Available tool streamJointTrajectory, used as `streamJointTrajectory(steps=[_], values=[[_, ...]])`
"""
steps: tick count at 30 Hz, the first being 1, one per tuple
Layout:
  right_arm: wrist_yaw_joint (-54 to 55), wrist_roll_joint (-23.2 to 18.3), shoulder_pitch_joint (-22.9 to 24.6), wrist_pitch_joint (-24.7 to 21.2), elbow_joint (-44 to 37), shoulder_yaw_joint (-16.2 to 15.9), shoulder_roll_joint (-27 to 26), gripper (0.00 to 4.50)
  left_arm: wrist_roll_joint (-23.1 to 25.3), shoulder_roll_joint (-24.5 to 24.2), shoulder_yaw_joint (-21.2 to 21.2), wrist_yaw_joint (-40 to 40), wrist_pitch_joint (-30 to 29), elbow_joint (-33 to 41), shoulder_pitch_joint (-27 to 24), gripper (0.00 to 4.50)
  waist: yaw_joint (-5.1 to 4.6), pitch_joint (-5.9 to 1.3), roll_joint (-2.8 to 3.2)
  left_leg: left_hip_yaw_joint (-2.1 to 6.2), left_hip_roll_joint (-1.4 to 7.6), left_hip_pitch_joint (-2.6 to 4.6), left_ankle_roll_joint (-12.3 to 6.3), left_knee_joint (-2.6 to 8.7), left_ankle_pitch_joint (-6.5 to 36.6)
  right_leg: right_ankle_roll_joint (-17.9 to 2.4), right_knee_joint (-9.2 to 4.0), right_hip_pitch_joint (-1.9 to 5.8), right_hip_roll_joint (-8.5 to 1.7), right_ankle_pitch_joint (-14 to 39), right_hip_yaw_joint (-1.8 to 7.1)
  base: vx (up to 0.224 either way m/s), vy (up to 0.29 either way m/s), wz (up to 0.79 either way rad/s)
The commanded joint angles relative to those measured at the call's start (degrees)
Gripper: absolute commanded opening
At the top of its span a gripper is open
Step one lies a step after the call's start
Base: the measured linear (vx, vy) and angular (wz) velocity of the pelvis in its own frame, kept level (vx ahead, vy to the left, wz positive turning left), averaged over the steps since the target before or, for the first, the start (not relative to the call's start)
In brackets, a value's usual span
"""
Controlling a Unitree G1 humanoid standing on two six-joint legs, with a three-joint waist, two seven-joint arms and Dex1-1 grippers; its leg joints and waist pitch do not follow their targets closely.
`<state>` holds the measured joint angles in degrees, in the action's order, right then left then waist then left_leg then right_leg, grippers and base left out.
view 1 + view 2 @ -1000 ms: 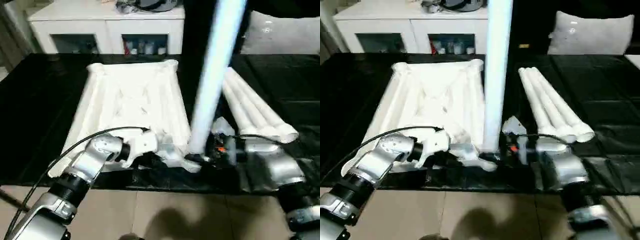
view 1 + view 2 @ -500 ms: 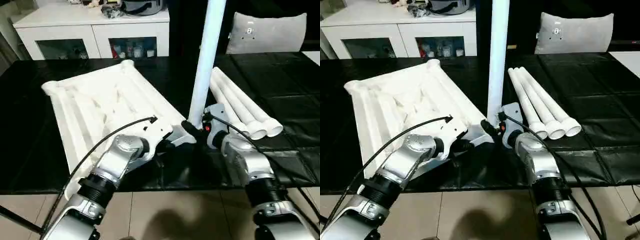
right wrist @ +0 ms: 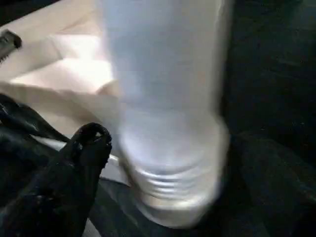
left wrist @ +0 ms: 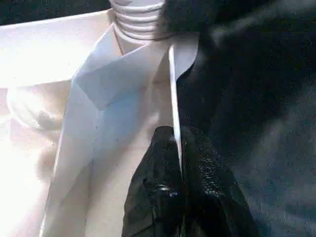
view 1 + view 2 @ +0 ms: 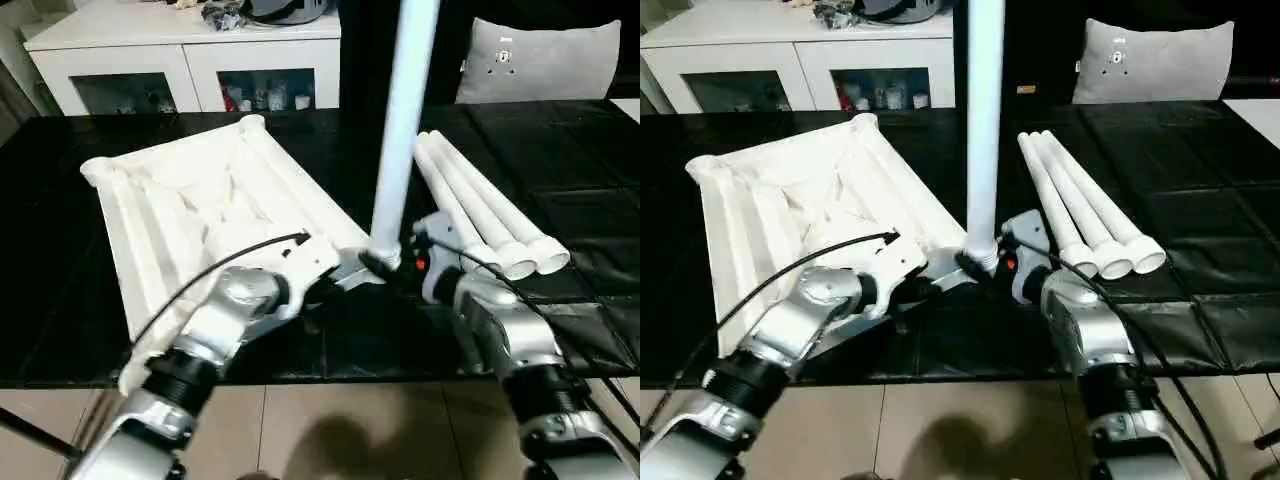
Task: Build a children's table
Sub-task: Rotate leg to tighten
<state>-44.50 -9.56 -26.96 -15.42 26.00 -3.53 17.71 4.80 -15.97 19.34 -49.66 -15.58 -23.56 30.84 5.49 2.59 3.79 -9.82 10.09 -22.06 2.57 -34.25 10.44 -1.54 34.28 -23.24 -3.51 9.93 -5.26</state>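
Note:
The children's table lies in parts on a black covered surface. Its white top (image 5: pixel 190 200) rests upside down, ribbed side up. One white leg (image 5: pixel 402 120) stands upright with its threaded end (image 4: pixel 138 22) at the top's near right corner. Three more legs (image 5: pixel 480 205) lie side by side to the right. My left gripper (image 4: pixel 178 148) is shut on a thin edge of the top beside that corner. My right gripper (image 5: pixel 395 268) sits at the upright leg's base, and its one visible finger (image 3: pixel 89 143) stands a little off the leg.
A white cabinet with glass doors (image 5: pixel 190 60) stands behind the work and a grey cushion (image 5: pixel 540 60) at the back right. The black cover (image 5: pixel 580 160) ends at a front edge close to me, with tiled floor (image 5: pixel 330 430) below.
The head view has swung and steadied. Against the cabinet, the top has turned so its far left corner came nearer. In the last half second both arms and the leg barely shifted.

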Motion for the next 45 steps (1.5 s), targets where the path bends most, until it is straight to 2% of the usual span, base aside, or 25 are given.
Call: streamJointTrajectory(steps=[1, 2, 6, 8, 9, 14, 22, 26, 34, 35, 36, 37, 39, 40, 41, 43, 44, 45], values=[[-4.16, -0.5, -0.12, 0.54, -1.85, -1.36, 0.96, 4.39, -0.25, -1.03, 1.25, -2.76, 4.06, 1.17, 0.46, 0.0, 0.39, -4.08, -0.47, 1.19, 3.14, 0.63, -5.13, 3.36, 7.64, -9.6, -4.15, 3.36, -5.28, 11.84, 3.09, 0.0, 0.0, 0.0], [-4.16, -0.5, -0.12, 0.54, -1.85, -1.36, 0.96, 4.39, -0.25, -1.03, 1.25, -2.76, 4.06, 1.17, 0.46, 0.0, 0.46, -4.05, -0.55, 1.16, 3.21, 0.59, -5.33, 3.35, 7.82, -9.74, -4.12, 3.37, -5.29, 11.8, 3.08, 0.0, 0.0, 0.0], [-15.85, -1.63, -0.59, 0.29, -2.5, -3.76, 6.06, 4.39, 0.1, -5.76, 4.68, -11.94, 9.26, 0.16, 0.45, 0.0, 1.55, -4.21, -0.58, 1.12, 3.38, 0.76, -6.03, 3.16, 7.05, -10.38, -3.9, 3.31, -5.33, 10.57, 3.01, 0.0, 0.0, 0.0], [-17.28, -1.88, -0.63, -0.01, -2.59, -4.14, 6.56, 4.39, 0.15, -6.36, 5.0, -13.11, 9.87, 0.01, 0.48, 0.0, 1.9, -4.14, -0.5, 1.07, 3.53, 0.77, -6.08, 3.16, 7.16, -10.48, -3.77, 3.2, -5.27, 10.36, 3.08, 0.0, 0.0, 0.0], [-18.68, -2.27, -0.62, -0.58, -2.81, -4.52, 6.98, 4.39, 0.17, -6.9, 5.24, -14.14, 10.28, -0.14, 0.55, 0.0, 2.06, -4.1, -0.66, 1.03, 3.51, 0.81, -5.92, 3.19, 7.31, -10.51, -3.82, 3.18, -5.3, 10.71, 3.06, 0.0, 0.0, 0.0], [-24.79, -3.82, -0.19, -2.57, -4.12, -6.71, 8.32, 3.87, -0.76, -8.61, 5.76, -18.81, 11.2, -0.13, 0.63, 0.0, 2.79, -4.13, -0.55, 1.11, 3.69, 0.94, -5.23, 3.28, 7.95, -10.49, -3.79, 3.13, -5.46, 12.1, 3.12, 0.0, 0.0, 0.0], [-26.88, -4.46, 0.04, -2.37, -3.81, -7.03, 8.05, 3.3, -1.19, -8.87, 5.96, -20.11, 12.39, -0.92, 0.52, 0.0, 2.94, -4.2, -0.65, 1.17, 3.61, 0.85, -4.58, 3.28, 7.85, -10.22, -3.81, 3.17, -5.51, 12.52, 3.09, 0.0, 0.0, 0.0], [-27.74, -5.04, 0.69, -3.4, -4.65, -7.31, 8.11, 2.81, -1.22, -8.6, 5.83, -20.27, 12.26, -0.93, 0.32, 0.0, 3.02, -4.24, -0.58, 1.18, 3.64, 0.89, -4.65, 3.26, 7.61, -10.4, -3.74, 3.18, -5.46, 12.04, 3.07, 0.0, 0.0, 0.0], [-26.57, -6.99, 2.69, -6.12, -7.01, -6.43, 6.42, 2.59, -2.13, -7.53, 4.99, -19.08, 10.31, -0.73, -0.37, 0.0, 3.26, -4.22, -0.64, 1.16, 3.61, 0.94, -4.43, 3.29, 7.93, -10.0, -3.91, 3.18, -5.54, 13.3, 3.09, 0.0, 0.0, 0.0], [-22.03, -6.57, 3.61, -7.6, -7.51, -5.94, 4.32, 2.58, -3.0, -5.64, 3.91, -16.69, 6.38, 0.41, -0.73, 0.0, 3.12, -4.13, -0.77, 1.05, 3.73, 1.02, -4.08, 3.39, 7.81, -10.03, -3.97, 3.13, -5.55, 13.53, 3.18, 0.0, 0.0, 0.0], [-19.59, -6.32, 3.85, -7.86, -7.38, -5.54, 3.08, 2.58, -3.21, -4.53, 3.37, -15.05, 3.7, 0.8, -0.71, 0.0, 3.22, -4.0, -0.59, 1.2, 3.69, 0.97, -3.93, 3.4, 8.27, -10.03, -4.06, 2.99, -5.61, 14.4, 3.09, 0.0, 0.0, 0.0], [-18.05, -6.18, 3.98, -7.96, -7.25, -5.27, 2.28, 2.57, -3.31, -3.83, 3.04, -13.97, 1.94, 1.02, -0.68, 0.0, 2.89, -3.93, -0.64, 1.13, 3.73, 1.0, -3.52, 3.55, 8.72, -9.9, -4.12, 3.07, -5.6, 15.08, 3.16, 0.0, 0.0, 0.0], [-15.26, -5.72, 3.94, -8.05, -6.6, -4.69, 0.91, 2.57, -3.23, -2.39, 2.47, -11.75, 0.21, 0.93, -0.4, 0.0, 2.51, -3.68, -0.77, 1.27, 3.33, 1.28, -2.46, 3.76, 11.51, -8.46, -4.89, 3.03, -5.67, 21.02, 2.96, 0.0, 0.0, 0.0], [-12.26, -4.84, 3.88, -8.32, -6.06, -4.32, -0.51, 2.57, -3.29, -0.34, 1.48, -8.6, -1.59, 0.53, 0.16, 0.0, 2.26, -3.54, -0.99, 1.23, 3.29, 1.25, -2.32, 3.87, 12.03, -7.96, -5.06, 3.03, -5.66, 22.18, 2.99, 0.0, 0.0, 0.0], [-7.35, -4.03, 3.35, -8.75, -4.57, -3.2, -2.88, 2.57, -3.61, 2.86, -0.12, -3.99, -4.69, -0.22, 1.23, 0.0, 1.97, -3.33, -0.95, 1.31, 3.13, 1.25, -1.82, 3.97, 13.1, -7.07, -5.33, 3.09, -5.69, 24.85, 2.86, 0.0, 0.0, 0.0], [-0.55, -3.03, 2.44, -9.23, -2.53, -1.45, -5.84, 2.57, -4.03, 6.81, -2.14, 1.87, -8.63, -1.37, 2.78, 0.0, 1.21, -2.87, -0.91, 1.24, 2.92, 2.02, -0.94, 4.0, 15.74, -6.23, -6.2, 2.58, -5.64, 29.81, 2.61, 0.0, 0.0, 0.0], [2.97, -2.6, 1.77, -9.3, -1.28, -0.41, -7.13, 2.57, -4.16, 8.54, -3.05, 4.5, -10.25, -2.14, 3.65, 0.0, 0.62, -2.78, -1.2, 1.28, 2.57, 2.39, -0.64, 3.95, 17.17, -5.08, -6.71, 2.58, -5.66, 33.16, 2.33, 0.0, 0.0, 0.0], [8.98, -1.8, 0.64, -9.48, 0.6, 1.3, -8.68, 2.57, -4.03, 10.48, -4.35, 8.06, -11.44, -3.08, 4.7, 0.0, 0.31, -2.99, -1.05, 1.47, 2.43, 2.35, -0.61, 3.87, 17.07, -4.34, -6.91, 2.81, -5.78, 33.82, 2.14, 0.0, 0.0, 0.0]])
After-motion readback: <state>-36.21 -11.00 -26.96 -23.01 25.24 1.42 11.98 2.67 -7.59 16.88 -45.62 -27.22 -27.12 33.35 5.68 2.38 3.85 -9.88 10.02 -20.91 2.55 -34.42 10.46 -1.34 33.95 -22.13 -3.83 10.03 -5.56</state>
